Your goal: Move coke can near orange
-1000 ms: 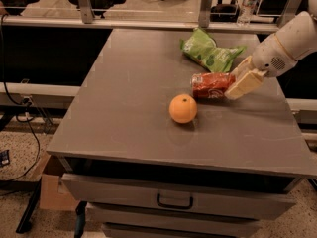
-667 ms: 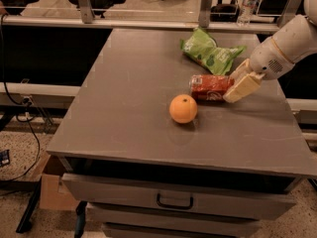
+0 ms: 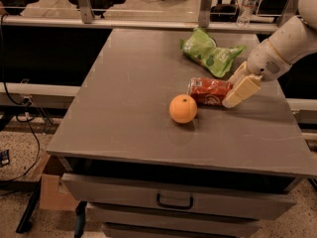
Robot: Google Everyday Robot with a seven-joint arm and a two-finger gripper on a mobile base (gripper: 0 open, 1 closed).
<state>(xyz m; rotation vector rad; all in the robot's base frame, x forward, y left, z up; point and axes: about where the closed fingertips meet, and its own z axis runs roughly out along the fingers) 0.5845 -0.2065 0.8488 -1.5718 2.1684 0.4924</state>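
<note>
The coke can (image 3: 208, 91) is red and lies on its side on the grey table (image 3: 129, 108), just right of and slightly behind the orange (image 3: 183, 108). No gap shows between can and orange. My gripper (image 3: 239, 86) comes in from the right on a white arm. Its cream fingers (image 3: 243, 90) are open around the can's right end, down at table level.
A green chip bag (image 3: 210, 54) lies behind the can near the table's far right. A water bottle (image 3: 247, 4) stands beyond the table's back edge. Drawers with a handle (image 3: 174, 201) are under the front edge.
The gripper and the coke can have shifted slightly toward the table's front and left, closer to the orange. The orange has not moved.
</note>
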